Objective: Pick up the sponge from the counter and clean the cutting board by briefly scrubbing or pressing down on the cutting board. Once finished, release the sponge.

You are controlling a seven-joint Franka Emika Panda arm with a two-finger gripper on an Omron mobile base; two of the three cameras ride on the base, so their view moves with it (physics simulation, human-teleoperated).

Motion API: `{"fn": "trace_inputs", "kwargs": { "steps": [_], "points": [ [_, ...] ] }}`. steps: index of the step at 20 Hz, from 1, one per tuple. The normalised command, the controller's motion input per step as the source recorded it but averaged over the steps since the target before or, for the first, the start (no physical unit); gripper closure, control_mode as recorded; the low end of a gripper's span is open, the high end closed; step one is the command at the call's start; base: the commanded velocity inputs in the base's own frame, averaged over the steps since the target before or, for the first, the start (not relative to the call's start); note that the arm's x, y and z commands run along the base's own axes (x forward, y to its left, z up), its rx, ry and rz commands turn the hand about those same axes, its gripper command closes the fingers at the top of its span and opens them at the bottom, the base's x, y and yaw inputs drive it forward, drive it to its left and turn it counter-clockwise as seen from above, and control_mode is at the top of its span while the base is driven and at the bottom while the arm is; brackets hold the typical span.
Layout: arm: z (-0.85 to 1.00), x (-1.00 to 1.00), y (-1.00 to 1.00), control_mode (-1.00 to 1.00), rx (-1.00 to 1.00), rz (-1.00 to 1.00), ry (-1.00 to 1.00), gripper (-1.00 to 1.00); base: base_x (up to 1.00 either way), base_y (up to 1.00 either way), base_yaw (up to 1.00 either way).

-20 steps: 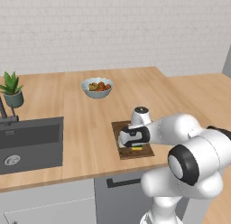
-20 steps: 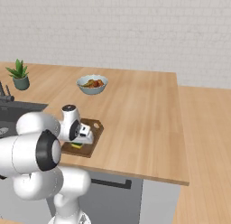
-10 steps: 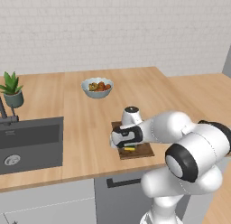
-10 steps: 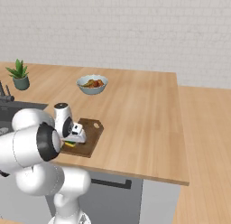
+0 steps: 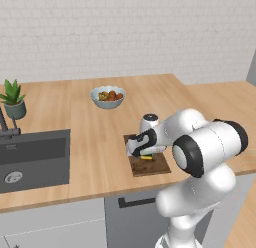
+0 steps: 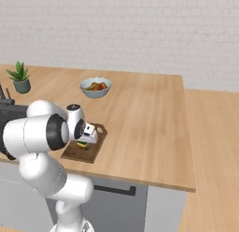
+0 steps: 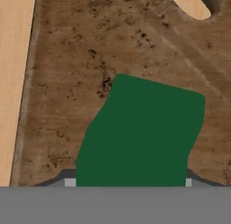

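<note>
Sponge (image 7: 140,133) clamped in gripper (image 5: 142,153), on cutting board (image 7: 67,83), tan counter (image 5: 95,157).

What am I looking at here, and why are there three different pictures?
It is a white robot arm in a computer-drawn kitchen. Two cameras sit behind the arm, one to each side; the third rides on its hand and looks down past it. On the counter lie a brown cutting board, a bowl of fruit, a potted plant and a dark sink. The hand is closed on a green and yellow sponge, holding it against the board to clean it.
</note>
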Motion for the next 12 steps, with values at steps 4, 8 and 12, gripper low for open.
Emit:
{"fn": "trace_inputs", "kwargs": {
  "steps": [4,8,12],
  "points": [
    [0.0,0.72,-0.24,-1.0,0.0,-0.03,-0.01,1.0,0.0,0.0,0.0],
    [0.0,0.62,-0.04,-1.0,0.0,-0.01,-0.01,1.0,0.0,0.0,0.0],
    [0.0,0.34,0.0,-1.0,0.0,0.0,-0.01,1.0,0.0,0.0,0.0]
  ]
}}
